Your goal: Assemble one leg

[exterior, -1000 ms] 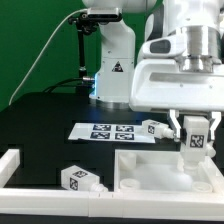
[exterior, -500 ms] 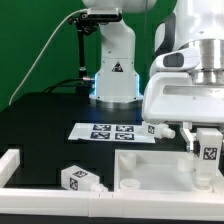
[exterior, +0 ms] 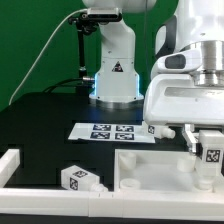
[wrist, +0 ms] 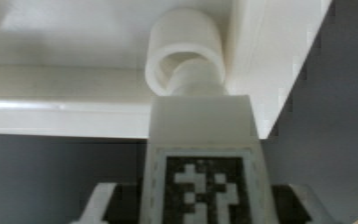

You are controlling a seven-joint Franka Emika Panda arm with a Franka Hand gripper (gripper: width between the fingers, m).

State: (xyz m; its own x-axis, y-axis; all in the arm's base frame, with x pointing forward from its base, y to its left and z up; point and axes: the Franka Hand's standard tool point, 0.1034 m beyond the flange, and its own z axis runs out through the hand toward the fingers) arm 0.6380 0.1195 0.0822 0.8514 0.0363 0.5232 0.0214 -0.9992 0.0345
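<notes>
The robot's two-finger gripper [exterior: 207, 143] is clamped on a small white blocky tagged leg [exterior: 210, 156], which sits upright between its fingers, round stub [wrist: 188, 68] towards a big white raised-rim panel [exterior: 150, 166].

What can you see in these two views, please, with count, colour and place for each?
legs: three, white with black tags; held leg at the exterior view's right, lying leg front on its left, third leg mid-table, partly hidden.
panel: one, white, front.
marker board: one, white with black tags, mid-table.
rail: one, white, front corner, exterior view's left.
table: one, black, underneath everything.
robot base: one, white, at the back.
pincer: one, white-bodied, shut on the held leg.
</notes>
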